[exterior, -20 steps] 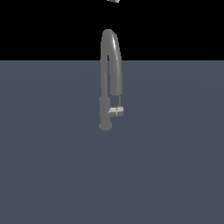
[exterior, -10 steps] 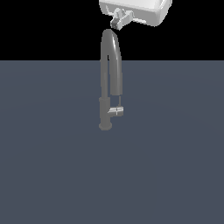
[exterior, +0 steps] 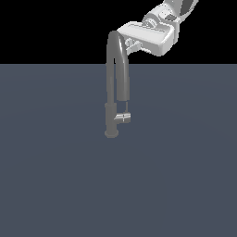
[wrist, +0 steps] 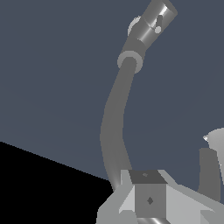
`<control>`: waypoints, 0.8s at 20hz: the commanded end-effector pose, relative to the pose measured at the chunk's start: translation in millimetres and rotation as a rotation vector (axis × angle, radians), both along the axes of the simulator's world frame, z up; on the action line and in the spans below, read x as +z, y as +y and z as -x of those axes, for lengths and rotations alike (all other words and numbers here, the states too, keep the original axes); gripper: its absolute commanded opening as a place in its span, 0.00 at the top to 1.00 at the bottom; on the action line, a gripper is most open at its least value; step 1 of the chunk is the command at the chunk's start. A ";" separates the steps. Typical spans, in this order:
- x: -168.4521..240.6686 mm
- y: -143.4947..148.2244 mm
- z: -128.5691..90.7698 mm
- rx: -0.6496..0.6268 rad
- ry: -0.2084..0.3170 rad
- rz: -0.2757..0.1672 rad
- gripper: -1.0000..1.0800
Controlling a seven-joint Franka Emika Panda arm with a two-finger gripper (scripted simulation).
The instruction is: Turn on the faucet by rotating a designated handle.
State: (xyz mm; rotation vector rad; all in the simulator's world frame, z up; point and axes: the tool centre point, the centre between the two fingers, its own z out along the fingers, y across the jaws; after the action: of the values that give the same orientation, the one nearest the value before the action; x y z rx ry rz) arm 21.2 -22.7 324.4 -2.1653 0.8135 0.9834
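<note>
My gripper [exterior: 133,45] hangs beside the top of the faucet's [exterior: 115,83] arch; whether my jaws are open I cannot tell. Far below, the handle [exterior: 123,117] juts from the lower column toward the exterior view's right, above the grey surface [exterior: 185,176].

The white arm reaches in from the upper corner on the exterior view's right, its last links sloping down toward the exterior view's left. The wrist ends in a broad pale block, tilted, with the claw [exterior: 131,45] at its lower end. Only short grey finger stubs show there, too small and too crowded to tell how far apart they stand. In the wrist view one light fingertip [wrist: 215,142] shows at the frame's edge.
</note>
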 end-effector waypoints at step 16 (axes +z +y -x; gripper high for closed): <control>-125.6 -9.5 -51.0 -0.279 0.347 -0.284 1.00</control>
State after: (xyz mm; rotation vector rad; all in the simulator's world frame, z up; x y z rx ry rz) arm 69.2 -32.5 210.0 -1.6643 1.0176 1.2381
